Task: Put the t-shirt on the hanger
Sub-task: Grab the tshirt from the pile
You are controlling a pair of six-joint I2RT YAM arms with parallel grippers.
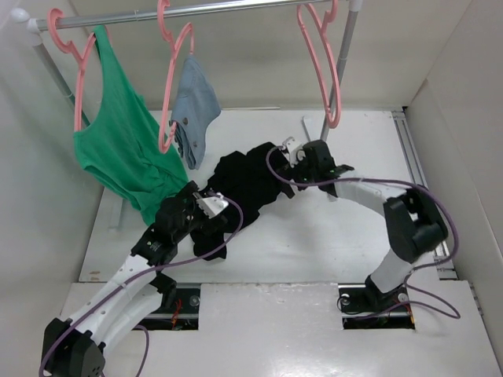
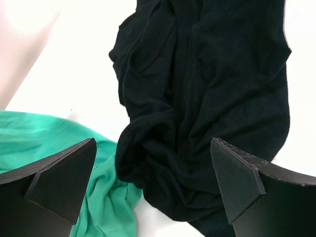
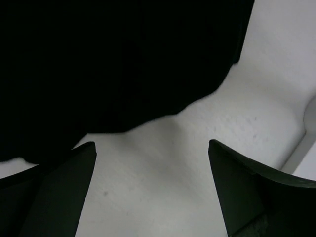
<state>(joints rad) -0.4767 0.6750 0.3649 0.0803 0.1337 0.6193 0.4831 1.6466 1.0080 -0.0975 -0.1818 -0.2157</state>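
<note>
T-shirt [image 1: 244,182] crumpled on table [image 1: 314,239]; hanger [image 1: 332,122] hangs on rail [image 1: 236,7], right end.

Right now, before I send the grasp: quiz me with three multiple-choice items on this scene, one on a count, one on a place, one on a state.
1. How many pink hangers hang on the rail?
A two
B three
C four

2. Where is the t-shirt?
A crumpled on the table
B draped over the rail
C lifted clear of the table

3. How do the left gripper and the right gripper stand?
A both open
B both shut
C one shut on cloth

Answers:
1 B: three hooks sit on the rail, and only the hanger on the right is bare.
2 A: the top view shows the t-shirt lying in a heap between the two arms.
3 A: in each wrist view the jaws stand wide apart and grip nothing.
</note>
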